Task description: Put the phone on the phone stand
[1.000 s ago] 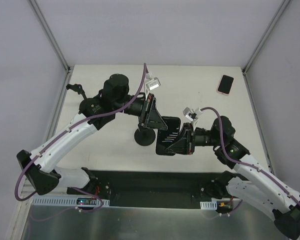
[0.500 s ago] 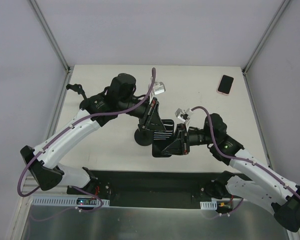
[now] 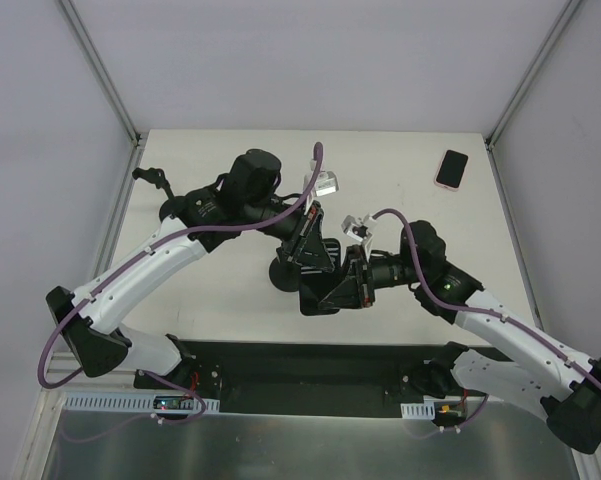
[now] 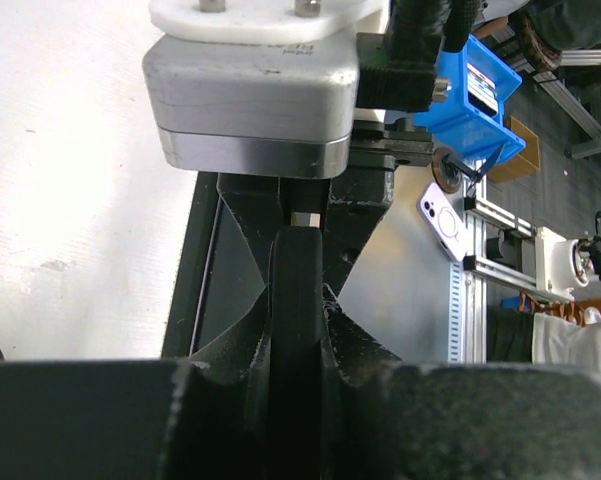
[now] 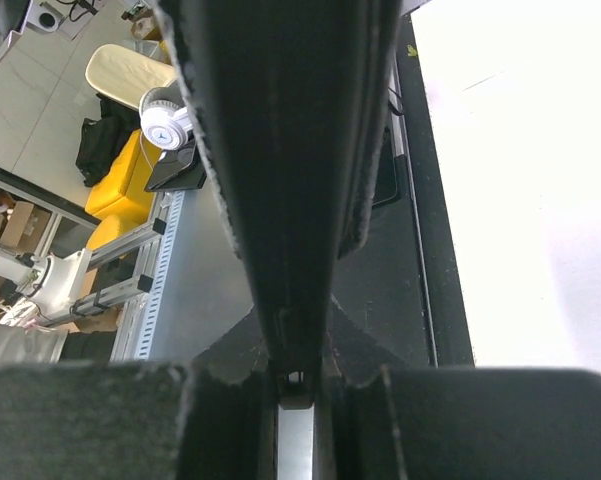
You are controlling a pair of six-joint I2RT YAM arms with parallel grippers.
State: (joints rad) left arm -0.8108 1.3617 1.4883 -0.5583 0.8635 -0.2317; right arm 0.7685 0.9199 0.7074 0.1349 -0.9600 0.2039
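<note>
Over the table (image 3: 215, 295), left claw (image 3: 303, 257) and right claw (image 3: 346, 285) pinch the phone (image 3: 282, 277).

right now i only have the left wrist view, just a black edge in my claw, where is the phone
observer: the phone is up over the table, held by both claws.
operator: ok so what is that black edge
observer: it's the phone. the top view shows the left claw shut on it, right beside the stand's round base.
operator: is the right claw free
observer: no, the right claw is shut on the phone too, gripping it from the other side.
</note>
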